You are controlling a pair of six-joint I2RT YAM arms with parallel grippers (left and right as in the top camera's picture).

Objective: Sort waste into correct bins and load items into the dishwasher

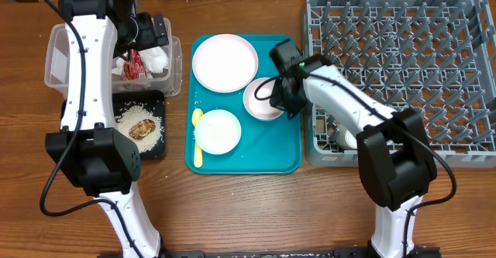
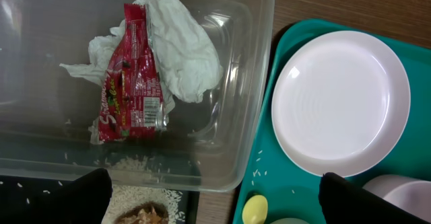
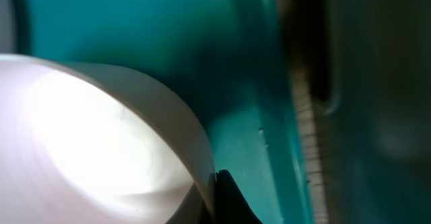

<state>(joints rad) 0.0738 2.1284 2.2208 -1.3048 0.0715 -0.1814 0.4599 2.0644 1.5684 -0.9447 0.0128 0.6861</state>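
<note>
The clear tub (image 1: 58, 56) holds the red wrapper (image 2: 128, 83) and crumpled white paper (image 2: 182, 49). The black tray (image 1: 155, 151) holds white rice (image 1: 124, 117) and a brown lump (image 1: 142, 129). My left gripper (image 2: 215, 204) is open and empty above the tub's right side. On the teal tray (image 1: 271, 161) lie the pink plate (image 1: 225, 63), two pale bowls and the yellow spoon (image 1: 197, 142). My right gripper (image 3: 217, 183) is shut on the rim of the right-hand bowl (image 1: 260, 103), which also fills the right wrist view (image 3: 87, 136). The grey dish rack (image 1: 403, 56) stands at the right.
The second bowl (image 1: 218, 130) sits at the tray's front beside the spoon. A white object (image 1: 345, 138), partly hidden under my right arm, lies in the rack's front left corner. Stray rice grains dot the teal tray (image 2: 259, 177). Bare wood shows along the table's front.
</note>
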